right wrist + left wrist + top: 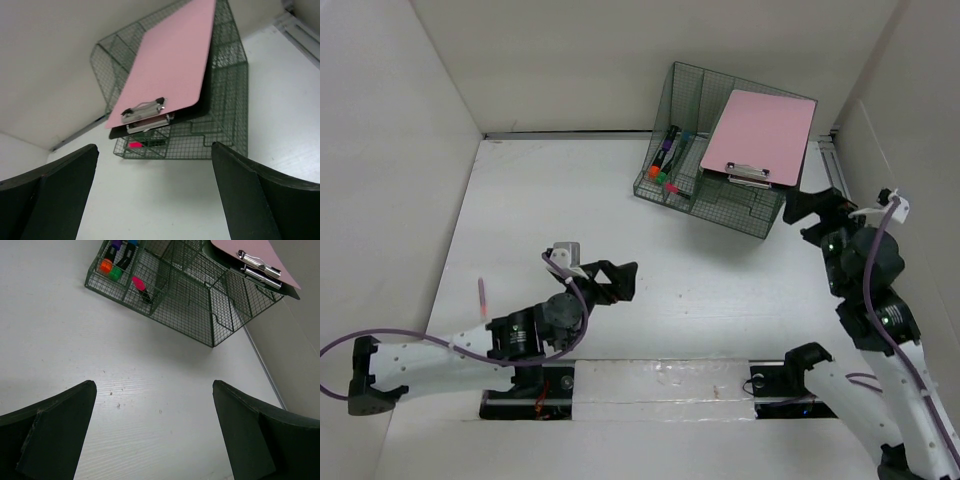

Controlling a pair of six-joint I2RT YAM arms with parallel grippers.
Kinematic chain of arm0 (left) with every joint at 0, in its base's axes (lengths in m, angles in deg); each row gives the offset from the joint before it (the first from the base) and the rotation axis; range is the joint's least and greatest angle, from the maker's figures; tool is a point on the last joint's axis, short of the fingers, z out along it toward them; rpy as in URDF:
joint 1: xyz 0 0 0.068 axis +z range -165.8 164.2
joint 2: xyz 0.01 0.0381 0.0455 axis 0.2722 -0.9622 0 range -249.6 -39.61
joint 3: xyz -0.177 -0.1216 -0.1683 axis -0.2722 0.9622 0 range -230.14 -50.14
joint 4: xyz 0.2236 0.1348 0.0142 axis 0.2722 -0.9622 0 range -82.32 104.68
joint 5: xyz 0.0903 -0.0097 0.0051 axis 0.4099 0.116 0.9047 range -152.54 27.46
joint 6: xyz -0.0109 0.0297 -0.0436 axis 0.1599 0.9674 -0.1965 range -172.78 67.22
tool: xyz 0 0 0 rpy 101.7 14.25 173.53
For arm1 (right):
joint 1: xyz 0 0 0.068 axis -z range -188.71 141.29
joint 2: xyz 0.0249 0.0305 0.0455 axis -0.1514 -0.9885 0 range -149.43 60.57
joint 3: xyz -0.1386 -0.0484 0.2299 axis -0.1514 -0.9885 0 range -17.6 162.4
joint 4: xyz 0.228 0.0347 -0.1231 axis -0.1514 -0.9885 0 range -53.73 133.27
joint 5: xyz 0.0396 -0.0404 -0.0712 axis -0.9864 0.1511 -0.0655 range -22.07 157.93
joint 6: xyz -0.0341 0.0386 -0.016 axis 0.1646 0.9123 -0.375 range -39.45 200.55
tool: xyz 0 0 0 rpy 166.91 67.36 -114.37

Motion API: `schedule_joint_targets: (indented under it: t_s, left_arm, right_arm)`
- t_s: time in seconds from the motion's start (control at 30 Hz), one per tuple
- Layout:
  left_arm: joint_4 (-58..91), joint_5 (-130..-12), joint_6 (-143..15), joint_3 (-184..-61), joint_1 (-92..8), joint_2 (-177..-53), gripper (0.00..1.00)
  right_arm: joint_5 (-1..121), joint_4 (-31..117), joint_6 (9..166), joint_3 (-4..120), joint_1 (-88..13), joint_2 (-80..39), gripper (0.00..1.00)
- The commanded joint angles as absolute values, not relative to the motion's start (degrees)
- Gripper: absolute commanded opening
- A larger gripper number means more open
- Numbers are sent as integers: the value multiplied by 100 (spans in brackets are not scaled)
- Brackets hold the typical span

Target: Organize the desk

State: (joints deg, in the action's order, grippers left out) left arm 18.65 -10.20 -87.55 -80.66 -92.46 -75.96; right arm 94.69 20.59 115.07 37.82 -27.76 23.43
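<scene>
The white desk [570, 200] holds a dark green wire-mesh rack [692, 90] at the back right. A pink clipboard [760, 135] lies tilted on top of the rack, metal clip toward me. Several coloured markers [665, 165] stand in the rack's left compartments. A thin pink pen-like item [481, 297] lies near the left wall. My left gripper [617, 280] is open and empty, well above the bare desk [60, 330], pointing at the rack [190, 305]. My right gripper [803, 218] is open and empty, just right of the rack [227, 65], facing the clipboard [170, 65].
White panel walls border the desk on the left, back and right. A metal rail [825, 160] runs along the right wall behind the rack. The arms' mounting plate [660, 385] lies along the near edge. A pink marker [139, 285] shows in the rack's front compartment.
</scene>
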Motion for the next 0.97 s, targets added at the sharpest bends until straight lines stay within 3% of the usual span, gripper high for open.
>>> schedule_joint_targets:
  t_s: [0.0, 0.37, 0.6, 0.93]
  left_arm:
    - [1890, -840, -8759, -8319, -9244, -7362, 99]
    - [566, -225, -9531, -8433, -9244, -6861, 99]
    - [-395, 118, -10411, -8468, -9244, -6492, 99]
    - [-27, 118, -10175, -8371, -9244, -6676, 99]
  right_arm:
    - [8340, 2788, 10596, 3505, -2831, 2919, 100]
    - [5923, 2929, 10216, 2452, -2831, 4325, 100]
    - [5914, 2737, 10612, 1599, -2831, 4756, 100]
    - [6107, 2718, 10885, 1325, -2831, 5091, 100]
